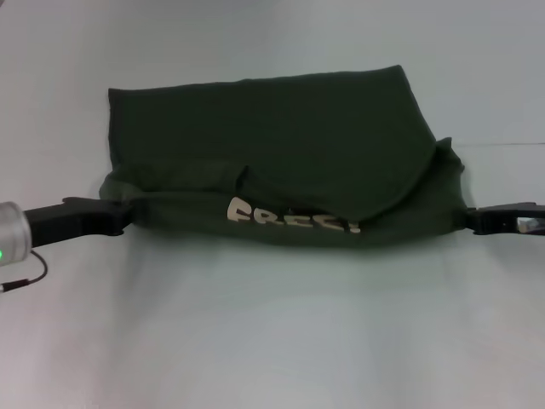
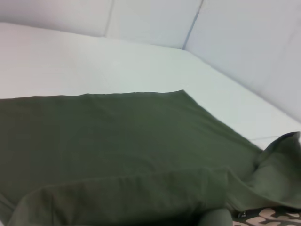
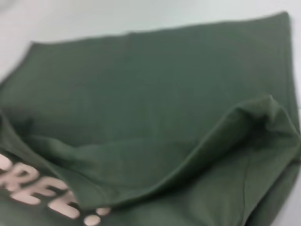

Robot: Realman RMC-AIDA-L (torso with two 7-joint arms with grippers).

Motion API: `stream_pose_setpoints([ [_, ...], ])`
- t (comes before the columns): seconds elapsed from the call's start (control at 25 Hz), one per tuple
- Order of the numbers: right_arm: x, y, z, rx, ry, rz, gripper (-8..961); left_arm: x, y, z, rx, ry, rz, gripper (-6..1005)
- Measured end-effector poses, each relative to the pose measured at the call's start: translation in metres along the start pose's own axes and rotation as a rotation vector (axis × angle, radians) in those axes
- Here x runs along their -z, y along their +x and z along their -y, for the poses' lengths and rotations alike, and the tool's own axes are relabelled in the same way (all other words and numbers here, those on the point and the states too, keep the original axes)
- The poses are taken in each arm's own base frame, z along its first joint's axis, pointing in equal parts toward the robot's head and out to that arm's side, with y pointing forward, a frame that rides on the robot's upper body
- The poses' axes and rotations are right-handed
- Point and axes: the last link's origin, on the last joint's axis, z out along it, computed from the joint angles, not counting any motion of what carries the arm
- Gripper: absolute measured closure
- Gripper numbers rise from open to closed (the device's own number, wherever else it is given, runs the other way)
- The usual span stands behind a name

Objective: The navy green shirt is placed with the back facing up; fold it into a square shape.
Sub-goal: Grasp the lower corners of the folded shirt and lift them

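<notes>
Hands (image 1: 126,215) (image 1: 473,219) pinching shirt (image 1: 281,145) corners.

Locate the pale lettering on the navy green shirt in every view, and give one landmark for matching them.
Head view: the pale lettering sits on the navy green shirt, along its near edge, between the left gripper and right gripper.
Left wrist view: a sliver of lettering at the picture's edge.
Right wrist view: lettering below a raised fold.
Shared landmark: the shirt's far straight edge.
</notes>
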Motion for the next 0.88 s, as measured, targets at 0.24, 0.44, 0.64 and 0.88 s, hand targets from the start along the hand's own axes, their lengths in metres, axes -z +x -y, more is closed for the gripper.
stream_pose_setpoints([
  [0.24, 0.024, 0.019, 0.005, -0.004, -0.106, 0.015, 900, 0.023, -0.004, -0.001, 0.037, -0.074, 0.040, 979],
  [0.44, 0.044, 0.037, 0.004, -0.006, -0.214, 0.011, 900, 0.040, -0.008, -0.009, 0.037, -0.163, 0.103, 980],
  [0.64, 0.064, 0.056, -0.001, -0.002, -0.321, 0.018, 900, 0.058, -0.014, -0.017, 0.024, -0.245, 0.169, 980],
  [0.88, 0.090, 0.085, -0.004, -0.022, -0.411, 0.020, 899, 0.083, -0.016, -0.019, 0.014, -0.294, 0.213, 980],
])
